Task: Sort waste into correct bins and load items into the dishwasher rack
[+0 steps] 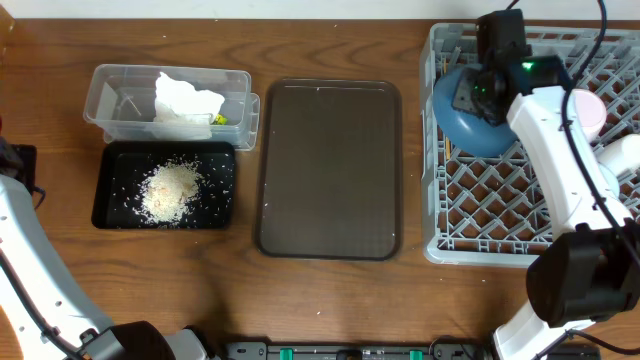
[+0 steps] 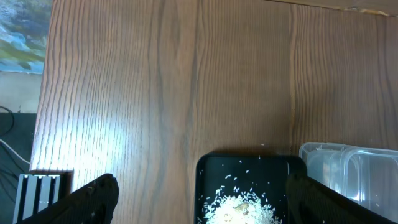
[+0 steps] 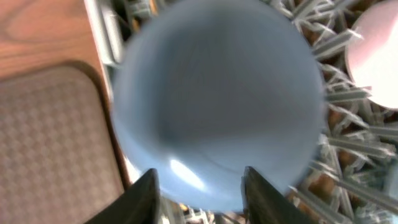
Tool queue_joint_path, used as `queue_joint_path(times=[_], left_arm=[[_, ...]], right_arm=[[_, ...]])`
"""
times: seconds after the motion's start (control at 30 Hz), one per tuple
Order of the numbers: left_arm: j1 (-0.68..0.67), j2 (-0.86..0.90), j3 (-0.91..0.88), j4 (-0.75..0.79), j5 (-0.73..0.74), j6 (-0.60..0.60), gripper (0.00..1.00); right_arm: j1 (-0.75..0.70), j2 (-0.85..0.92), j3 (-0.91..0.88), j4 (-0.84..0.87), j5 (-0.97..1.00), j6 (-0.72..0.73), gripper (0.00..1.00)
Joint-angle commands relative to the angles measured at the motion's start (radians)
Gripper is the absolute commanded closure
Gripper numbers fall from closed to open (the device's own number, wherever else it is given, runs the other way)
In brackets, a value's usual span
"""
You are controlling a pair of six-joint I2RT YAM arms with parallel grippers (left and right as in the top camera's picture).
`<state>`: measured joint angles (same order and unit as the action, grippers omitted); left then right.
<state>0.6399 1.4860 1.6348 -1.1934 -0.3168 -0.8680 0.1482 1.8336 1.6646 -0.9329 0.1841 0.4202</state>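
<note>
The light blue bowl [image 1: 470, 125] lies mouth-down in the left part of the grey dishwasher rack [image 1: 500, 200] and fills the right wrist view [image 3: 217, 106]. My right gripper [image 1: 478, 92] hangs just over it, fingers apart [image 3: 199, 177]. A pale cup [image 1: 590, 112] and a white bowl [image 1: 625, 155] sit in the rack further right. The clear tub [image 1: 110, 95] holds white tissue [image 1: 185, 98] and a bit of printed wrapper [image 1: 218, 119]. The black tray [image 1: 110, 205] holds rice scraps [image 1: 170, 190]. My left gripper [image 2: 200, 182] is open above the black tray's edge [image 2: 249, 163]. The plate is out of view; chopsticks show along the rack's left side.
A large brown serving tray [image 1: 330, 170] lies in the middle, between the bins and the rack, with nothing on it. The clear tub's corner [image 2: 348, 168] shows beside the black tray in the left wrist view. The rack's left wall [image 3: 102, 37] borders the brown tray.
</note>
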Motion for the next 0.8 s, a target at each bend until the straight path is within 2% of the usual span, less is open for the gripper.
queue_joint_path(times=[0.0,0.03,0.1,0.37,0.53,0.77], left_arm=[[0.004,0.008,0.005,-0.003,-0.009,-0.009,0.11],[0.004,0.008,0.005,-0.003,-0.009,-0.009,0.11],[0.004,0.008,0.005,-0.003,-0.009,-0.009,0.11],[0.004,0.008,0.005,-0.003,-0.009,-0.009,0.11],[0.004,0.008,0.005,-0.003,-0.009,-0.009,0.11],[0.004,0.008,0.005,-0.003,-0.009,-0.009,0.11]], right_arm=[[0.040,0.014,-0.034,0.061,-0.001,-0.019,0.74],[0.049,0.020,-0.041,0.089,-0.001,-0.022,0.82],[0.068,0.029,-0.043,0.130,0.003,-0.025,0.91],[0.109,0.135,-0.043,0.210,0.003,-0.024,0.99],[0.108,0.195,-0.043,0.211,0.070,0.003,0.99],[0.107,0.161,-0.040,0.207,0.135,0.002,0.98]])
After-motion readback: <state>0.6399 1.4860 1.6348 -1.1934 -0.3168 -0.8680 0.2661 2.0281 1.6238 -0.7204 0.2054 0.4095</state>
